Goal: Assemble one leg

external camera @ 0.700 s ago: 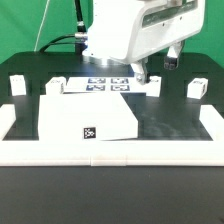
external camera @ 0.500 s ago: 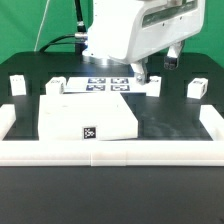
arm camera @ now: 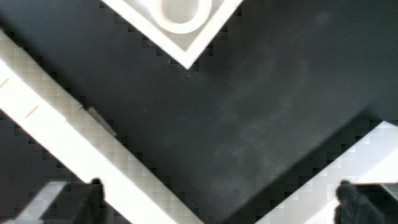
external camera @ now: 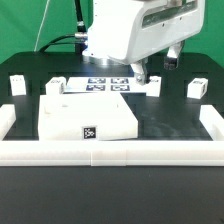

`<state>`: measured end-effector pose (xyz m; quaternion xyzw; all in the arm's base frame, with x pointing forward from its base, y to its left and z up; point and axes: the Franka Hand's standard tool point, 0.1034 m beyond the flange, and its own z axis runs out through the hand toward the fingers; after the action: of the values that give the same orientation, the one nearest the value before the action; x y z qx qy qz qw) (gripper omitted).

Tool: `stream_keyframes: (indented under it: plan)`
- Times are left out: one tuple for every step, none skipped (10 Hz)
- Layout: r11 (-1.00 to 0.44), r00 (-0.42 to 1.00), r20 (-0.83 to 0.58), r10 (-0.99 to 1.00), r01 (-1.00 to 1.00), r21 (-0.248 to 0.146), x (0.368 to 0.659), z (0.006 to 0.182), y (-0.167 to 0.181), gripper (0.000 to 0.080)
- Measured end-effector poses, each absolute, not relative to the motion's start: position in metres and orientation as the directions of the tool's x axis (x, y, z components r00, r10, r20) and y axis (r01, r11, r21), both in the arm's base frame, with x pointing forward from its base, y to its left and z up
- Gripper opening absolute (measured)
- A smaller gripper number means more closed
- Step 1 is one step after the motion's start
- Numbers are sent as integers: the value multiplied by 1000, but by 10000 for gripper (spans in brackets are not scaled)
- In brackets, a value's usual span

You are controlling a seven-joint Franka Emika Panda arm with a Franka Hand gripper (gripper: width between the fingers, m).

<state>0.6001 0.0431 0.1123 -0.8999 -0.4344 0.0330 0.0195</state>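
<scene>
Leg (external camera: 197, 88) lies on its side on the dark table (external camera: 170, 120) at the exterior view's right, near the white rail (external camera: 110, 152) that borders the table. It is well apart from the gripper (external camera: 157, 70) and untouched. Second leg (external camera: 57, 86) lies just beyond the far corner of the white panel (external camera: 88, 115), on the exterior view's left. Third leg (external camera: 17, 84) is further left, by the rail. A fourth small white block (external camera: 155, 85) lies beside the marker board (external camera: 108, 86), close under the gripper — too small to make out its faces. Panel lies flat at front centre, with one black-and-white tag (external camera: 90, 131) near its front edge. Gripper hangs above the table behind the panel, jaws spread wide, holding nothing. Wrist view: both fingertips (arm camera: 68, 205) stand far apart, with bare dark table and part of a white strip between them. Beyond them are a white corner with a round recess (arm camera: 178, 12) and a diagonal white strip (arm camera: 54, 110) — cannot tell what the strip belongs to.
</scene>
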Motion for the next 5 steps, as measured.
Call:
stream_keyframes:
  plan:
    - [-573, 573, -12, 819, 819, -32, 594, 111, 42, 650]
    - [-488, 488, 9, 873, 873, -5, 584, 108, 38, 650]
    - [-402, 402, 9, 916, 916, -4, 574, 104, 30, 650]
    - [-355, 355, 15, 935, 935, 10, 574, 105, 24, 650]
    - [-369, 369, 7, 929, 929, -8, 570, 104, 15, 650]
